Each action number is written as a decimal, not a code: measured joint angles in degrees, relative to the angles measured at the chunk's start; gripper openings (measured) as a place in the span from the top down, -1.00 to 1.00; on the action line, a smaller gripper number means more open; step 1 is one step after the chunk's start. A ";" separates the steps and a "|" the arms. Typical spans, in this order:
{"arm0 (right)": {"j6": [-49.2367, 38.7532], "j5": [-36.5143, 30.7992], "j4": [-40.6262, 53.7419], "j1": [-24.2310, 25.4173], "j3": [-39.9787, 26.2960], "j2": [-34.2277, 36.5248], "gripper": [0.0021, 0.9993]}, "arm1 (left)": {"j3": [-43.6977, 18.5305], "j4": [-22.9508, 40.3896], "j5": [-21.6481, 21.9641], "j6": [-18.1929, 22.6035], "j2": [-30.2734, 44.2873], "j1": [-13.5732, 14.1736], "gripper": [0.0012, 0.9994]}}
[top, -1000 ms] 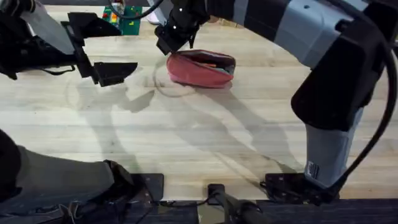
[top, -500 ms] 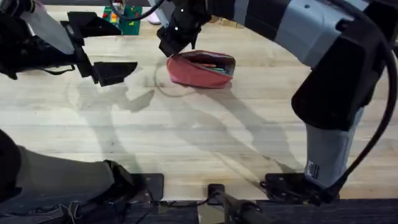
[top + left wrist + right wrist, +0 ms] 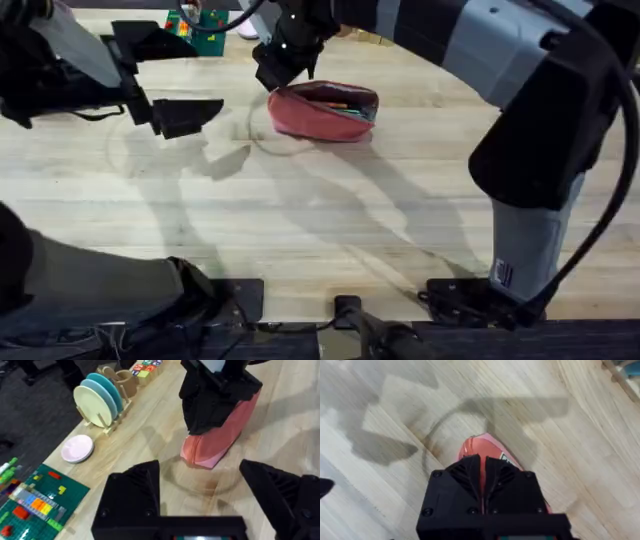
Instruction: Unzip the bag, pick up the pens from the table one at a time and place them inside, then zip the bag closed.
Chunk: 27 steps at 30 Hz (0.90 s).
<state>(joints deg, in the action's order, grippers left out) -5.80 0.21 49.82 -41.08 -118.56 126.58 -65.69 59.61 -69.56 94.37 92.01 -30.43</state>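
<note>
Left tool (image 3: 172, 75) hangs over the bench (image 3: 300, 220) well off to the left of the bag (image 3: 322, 110), fingers spread wide with nothing between them. The bag lies on the bench with its top gaping a bit and something orange showing inside. Right tool (image 3: 275, 72) sits at the bag's left end, fingers pressed together right over the zipper line, pinching the bag there.

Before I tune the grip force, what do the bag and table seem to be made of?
The bag looks like soft salmon-pink fabric with a matte finish: it sags and bulges instead of holding a shape, and its open top shows coloured contents. The table looks like light wood planks, smooth and slightly glossy, with pale grain lines and board seams; it could be laminate. The right end effector is shut at the bag's end.
</note>
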 joint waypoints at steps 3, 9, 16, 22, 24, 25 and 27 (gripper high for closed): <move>0.00 0.00 0.00 0.00 0.00 0.00 0.94 | 0.00 -0.67 -0.07 -0.02 2.70 1.06 -0.99; 0.00 0.00 0.00 0.00 0.00 0.00 0.94 | 0.00 -3.76 -0.36 -0.04 8.94 3.87 -0.99; 0.00 0.00 0.00 0.00 0.00 0.00 0.94 | 0.00 -7.64 -1.83 -0.23 13.62 7.83 -0.99; 0.00 0.00 0.00 0.00 0.00 0.00 0.94 | 0.00 -11.80 -2.83 -3.06 18.15 10.87 -0.99; 0.00 0.00 0.00 0.00 0.00 0.00 0.94 | 0.00 -12.70 -3.12 -3.82 19.61 11.61 -0.99; 0.00 0.00 0.00 0.00 0.00 -0.01 0.94 | 0.00 -14.71 -4.59 -5.45 22.07 12.67 -0.99; 0.00 0.00 0.00 0.00 0.00 0.00 0.94 | 0.00 -15.54 -5.47 -5.97 22.99 13.09 -0.99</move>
<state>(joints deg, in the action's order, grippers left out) -5.80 0.21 49.82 -41.08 -118.56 126.58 -65.69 44.07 -75.03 88.40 115.00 -17.34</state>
